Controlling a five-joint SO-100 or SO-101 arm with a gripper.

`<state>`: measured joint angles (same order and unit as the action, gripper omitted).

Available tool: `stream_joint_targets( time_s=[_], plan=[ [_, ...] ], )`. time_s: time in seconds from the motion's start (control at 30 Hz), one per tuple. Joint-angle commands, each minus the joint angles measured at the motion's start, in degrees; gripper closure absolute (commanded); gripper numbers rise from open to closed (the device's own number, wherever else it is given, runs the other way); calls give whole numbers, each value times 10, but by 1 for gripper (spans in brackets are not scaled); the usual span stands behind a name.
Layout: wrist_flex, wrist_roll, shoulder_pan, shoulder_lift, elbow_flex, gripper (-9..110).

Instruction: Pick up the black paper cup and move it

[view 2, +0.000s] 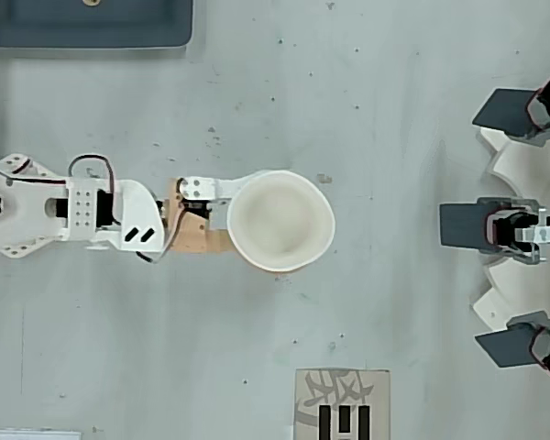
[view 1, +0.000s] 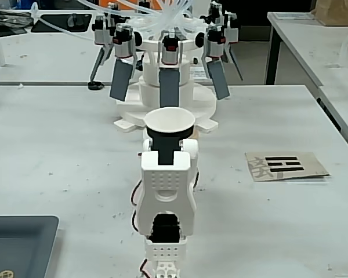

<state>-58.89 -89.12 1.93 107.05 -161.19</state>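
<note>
The black paper cup (view 1: 169,123) stands upright, its white inside and rolled rim facing up, at the end of my white arm (view 1: 165,191). In the overhead view the cup (view 2: 280,221) shows as a wide white circle that hides its black wall. My gripper (view 2: 247,220) reaches in from the left, and its jaws sit against the cup's wall under the rim. In the fixed view the gripper (view 1: 168,145) holds the black body just below the rim, and the cup looks raised off the table. The fingertips themselves are hidden.
A white machine (view 1: 168,81) with several dark grey paddles stands just beyond the cup; it fills the right edge (view 2: 509,225) from above. A paper card (view 1: 285,165) with black marks lies nearby. A dark tray (view 1: 17,243) sits at a table corner.
</note>
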Motion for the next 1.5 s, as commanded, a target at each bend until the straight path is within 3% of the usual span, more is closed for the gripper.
stream_joint_targets(
  time_s=[0.0, 0.67, 1.47],
  plan=[
    [13, -4, -10, -13, 81, 91],
    [92, -1, -16, -128, 287, 92],
    [140, 4, -5, -213, 409, 92]
  ],
)
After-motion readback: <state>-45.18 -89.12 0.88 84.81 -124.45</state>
